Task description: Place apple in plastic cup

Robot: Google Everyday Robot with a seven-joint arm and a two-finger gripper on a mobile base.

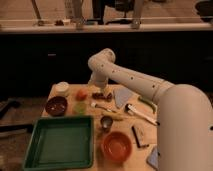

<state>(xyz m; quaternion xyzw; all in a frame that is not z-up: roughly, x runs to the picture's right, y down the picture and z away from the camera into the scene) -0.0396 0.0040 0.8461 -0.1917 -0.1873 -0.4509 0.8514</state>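
One apple (81,94) lies on the bench (122,125), just behind the plastic cup (80,108).
Gripper (96,90) hovers beside it, fingers spread, empty; fruit likely firm, smooth, light: grasp across its widest middle.

My one camera looks from high up, forward and steeply down over the wooden table (125,125), close enough that the table's near edge runs off the bottom of the view past the green tray (60,142). My white arm (135,82) bulks in from the lower right corner, nearest the lens, and reaches away to my gripper (98,90) by the table's far edge, left of its middle. Beyond, dark cabinets and a lit counter (150,26) cross the top.
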